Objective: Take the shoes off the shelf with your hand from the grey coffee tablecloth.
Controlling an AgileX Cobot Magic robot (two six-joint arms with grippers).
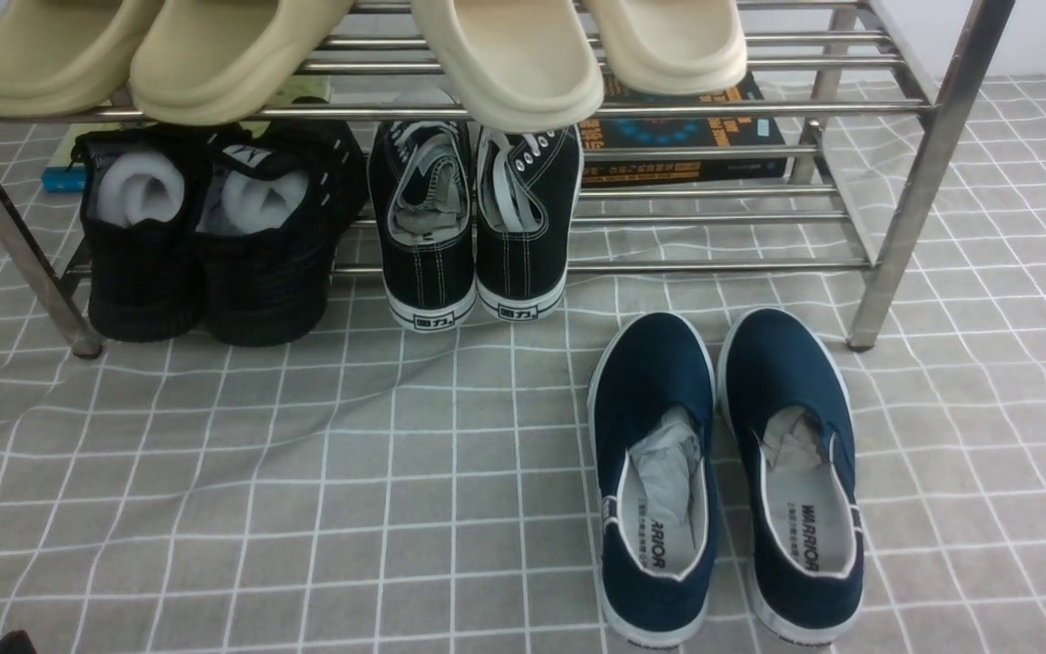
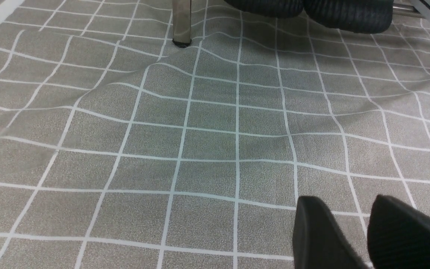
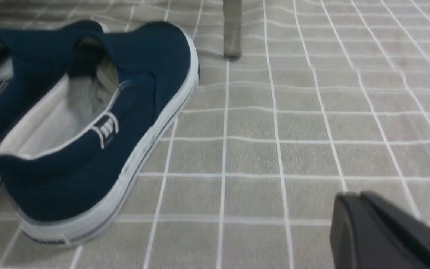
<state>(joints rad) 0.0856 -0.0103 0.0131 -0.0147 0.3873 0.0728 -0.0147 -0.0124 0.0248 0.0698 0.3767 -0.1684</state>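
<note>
Pair of navy blue canvas slip-on shoes [image 1: 727,472] with white rubber soles and grey WARRIOR insoles sits side by side on the grey tablecloth with thin white grid lines [image 1: 305,472], off the rack, heels toward the camera, toes pointing at the two-tier silver metal tube shoe shelf [image 1: 904,182], just in front of its right front leg. Crumpled paper stuffing in both. Right wrist view: right shoe of the pair [image 3: 88,123] close beside the camera, rack leg beyond it. Lower tier holds black lace-up sneakers with white stitching [image 1: 476,222] and black knit sneakers with white stuffing [image 1: 205,236]; dark printed box [image 1: 682,136] behind at right. Upper tier: beige foam slippers [image 1: 350,50], heels overhanging the front rail. Left gripper [image 2: 364,231] low over bare cloth, black fingers slightly apart, holding nothing. Right gripper [image 3: 383,231] only partly in frame, its fingers shut, nothing seen in it. Cloth slightly wrinkled near left rack leg.
</note>
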